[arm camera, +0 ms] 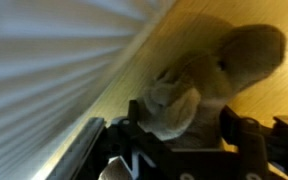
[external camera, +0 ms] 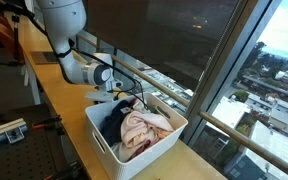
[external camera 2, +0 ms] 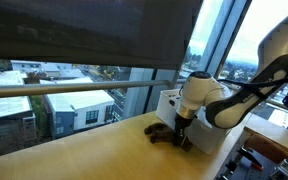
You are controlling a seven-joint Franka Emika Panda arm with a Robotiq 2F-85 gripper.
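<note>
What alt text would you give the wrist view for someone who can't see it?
A brown plush toy lies on a wooden tabletop, blurred and close, between the gripper's two dark, open fingers. A pale ribbed surface fills the left side.

The counter (external camera 2: pixel 94 150) is pale wood, smooth with a soft sheen. The toy (arm camera: pixel 199 85) is brown plush, fuzzy and matt. The end effector (external camera 2: pixel 181 135) looks matt black, and the arm (external camera 2: pixel 209 95) is glossy white plastic. The basket (external camera: pixel 114 155) is matt white plastic. It holds a soft, crumpled pink cloth (external camera: pixel 139 130) and a dark cloth (external camera: pixel 114 118). The window glass (external camera 2: pixel 44 90) is glossy, the blind (external camera 2: pixel 84 30) a dull, dark weave.
</note>
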